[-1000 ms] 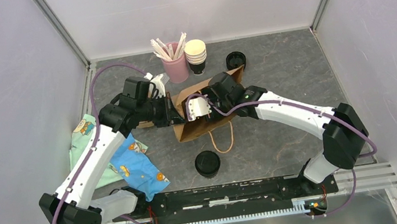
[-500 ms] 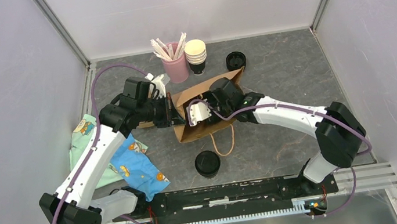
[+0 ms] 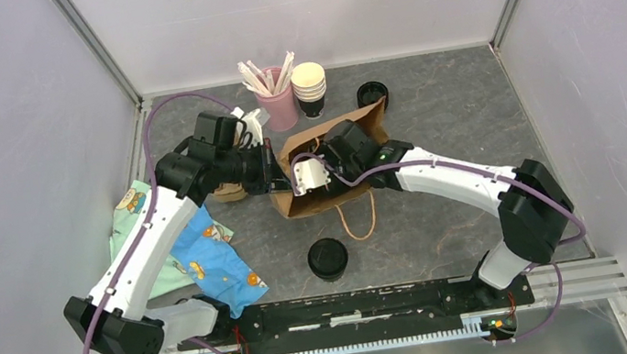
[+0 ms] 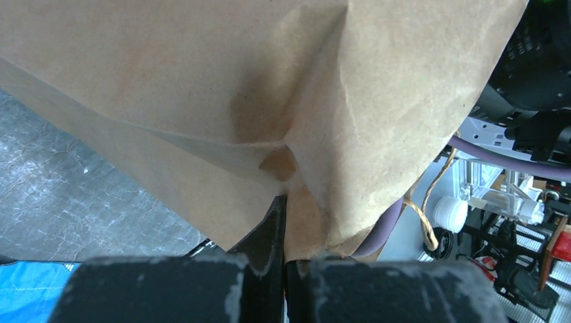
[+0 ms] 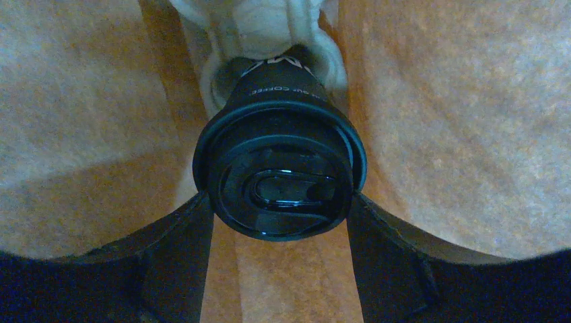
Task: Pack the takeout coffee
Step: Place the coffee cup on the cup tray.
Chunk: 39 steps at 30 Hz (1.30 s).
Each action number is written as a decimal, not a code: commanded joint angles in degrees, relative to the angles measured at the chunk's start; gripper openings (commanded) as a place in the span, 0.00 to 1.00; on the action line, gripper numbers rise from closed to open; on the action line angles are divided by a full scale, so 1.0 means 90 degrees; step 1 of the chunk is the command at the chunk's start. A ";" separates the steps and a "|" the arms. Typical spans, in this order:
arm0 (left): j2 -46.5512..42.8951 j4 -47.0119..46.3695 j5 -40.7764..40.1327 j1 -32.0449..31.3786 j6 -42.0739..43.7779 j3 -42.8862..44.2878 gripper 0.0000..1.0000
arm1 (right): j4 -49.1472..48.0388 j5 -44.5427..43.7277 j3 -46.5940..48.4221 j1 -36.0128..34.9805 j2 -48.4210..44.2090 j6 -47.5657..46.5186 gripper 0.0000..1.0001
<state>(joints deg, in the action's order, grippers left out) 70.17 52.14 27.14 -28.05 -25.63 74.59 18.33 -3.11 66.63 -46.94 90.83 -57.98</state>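
Observation:
The brown paper bag stands mid-table, mouth up. My left gripper is shut on a fold of the bag's paper edge; in the top view it sits at the bag's left end. The right wrist reaches into the bag's mouth, its fingers hidden there. In the right wrist view the takeout coffee, black cup with black lid, lies inside the bag, lid toward the camera. My right gripper is shut on it, a finger pressing each side of the lid.
At the back stand a pink cup of stirrers, a stack of lidless cups and a stack of black lids. Another black lidded cup stands near the front. Blue and green cloths lie at the left.
The right gripper has pushed a little further down into the bag. The left arm has shifted slightly up, drawing the bag's left end with it. Both grips are unchanged.

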 commanded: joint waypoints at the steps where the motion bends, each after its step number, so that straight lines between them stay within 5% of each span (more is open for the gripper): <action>1: 0.0175 0.0332 0.0740 -0.0015 -0.0141 0.0562 0.02 | 0.1179 -0.0136 0.0665 -0.0101 -0.0221 0.0537 0.00; 13: 0.0859 0.0982 0.0808 0.0011 -0.0723 0.1462 0.02 | 0.3455 0.0243 0.1188 -0.0131 -0.0382 0.1799 0.00; 21: 0.1616 0.2086 -0.0712 0.0060 -0.0792 0.2744 0.02 | 0.3766 0.0522 0.1230 -0.0118 0.0042 0.2070 0.00; 29: 0.1936 0.2290 -0.0818 0.0060 -0.0796 0.3288 0.06 | 0.4000 0.0581 0.1575 0.0089 0.0631 0.2047 0.00; 39: 0.2194 0.2299 -0.1008 0.0060 -0.0642 0.3414 0.05 | 0.3175 0.0706 0.0472 0.0451 0.0965 0.1947 0.00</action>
<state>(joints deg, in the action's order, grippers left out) 89.03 73.23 19.00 -27.68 -30.63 102.61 46.89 2.17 77.43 -44.10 94.04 -40.97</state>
